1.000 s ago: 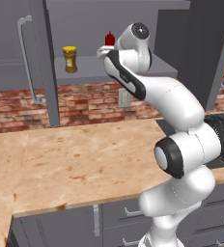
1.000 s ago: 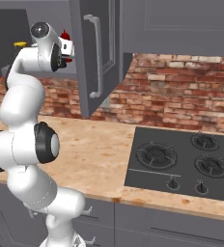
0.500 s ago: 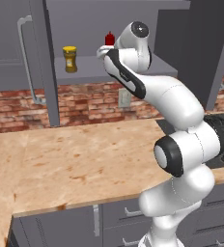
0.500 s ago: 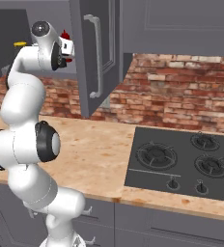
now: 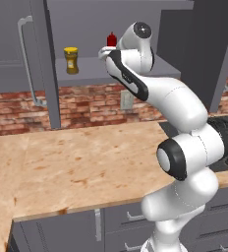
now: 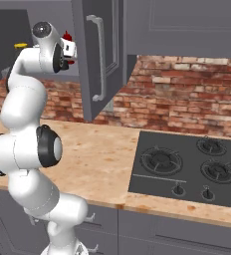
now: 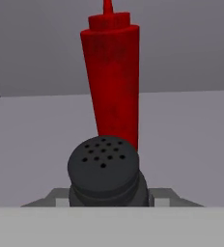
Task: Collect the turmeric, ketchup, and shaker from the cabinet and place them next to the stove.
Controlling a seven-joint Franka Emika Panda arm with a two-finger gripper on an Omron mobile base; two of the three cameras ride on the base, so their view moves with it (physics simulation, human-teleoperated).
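In the hand view my gripper [image 7: 107, 195] is shut on the shaker [image 7: 106, 169], a small black cylinder with a perforated rounded top that stands between the jaws. Right behind it rises the tall red ketchup [image 7: 111, 82] on the cabinet's grey shelf [image 7: 191, 135]. From the left base view the hand reaches into the open cabinet [image 5: 89, 74]; the ketchup's red cap [image 5: 111, 39] peeks above the wrist. The turmeric [image 5: 71, 60], a yellow-lidded jar, stands further left on the same shelf. The stove [image 6: 187, 167] lies on the counter to the right.
An open cabinet door [image 6: 95, 55] with a long curved handle hangs just right of the hand. Another door [image 5: 42, 64] stands open at the left. A brick backsplash [image 6: 187, 94] runs behind the wooden counter [image 5: 71, 162]. Grey drawers [image 5: 116, 226] sit below.
The jaws have closed on the shaker. The arm has held its place at the shelf, and the ketchup and turmeric have not moved.
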